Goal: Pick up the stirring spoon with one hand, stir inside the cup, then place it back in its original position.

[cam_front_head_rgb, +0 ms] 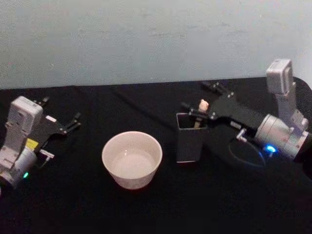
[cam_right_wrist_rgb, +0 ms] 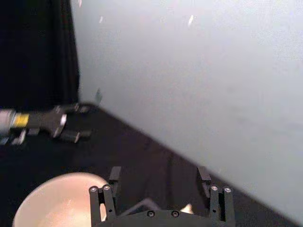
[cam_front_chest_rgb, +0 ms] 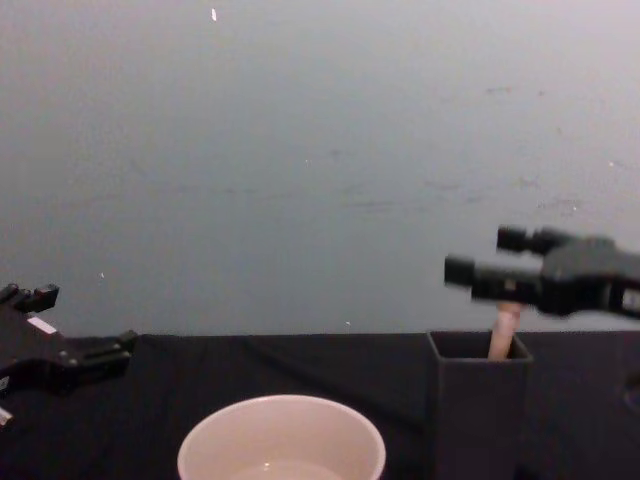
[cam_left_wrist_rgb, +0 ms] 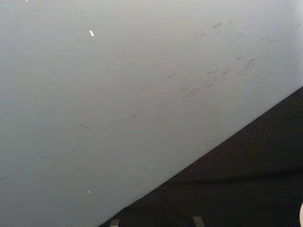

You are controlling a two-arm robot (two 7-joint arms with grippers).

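The stirring spoon (cam_front_head_rgb: 203,105) stands upright in the dark grey square holder (cam_front_head_rgb: 189,141), its bear-head knob poking above the rim. My right gripper (cam_front_head_rgb: 194,95) hovers at the knob with its fingers spread open, one finger (cam_front_head_rgb: 195,110) close beside the knob. In the chest view the right gripper (cam_front_chest_rgb: 480,255) hangs just above the holder (cam_front_chest_rgb: 478,410), hiding the knob, and the beige handle (cam_front_chest_rgb: 503,335) shows below it. The cream-white cup (cam_front_head_rgb: 131,159) sits left of the holder. In the right wrist view the open fingers (cam_right_wrist_rgb: 203,176) frame the holder's rim (cam_right_wrist_rgb: 142,206).
My left gripper (cam_front_head_rgb: 61,112) rests open at the table's left side, well away from the cup; it also appears in the chest view (cam_front_chest_rgb: 75,320). A black cloth (cam_front_head_rgb: 156,209) covers the table, and a pale wall (cam_front_head_rgb: 146,39) rises behind it.
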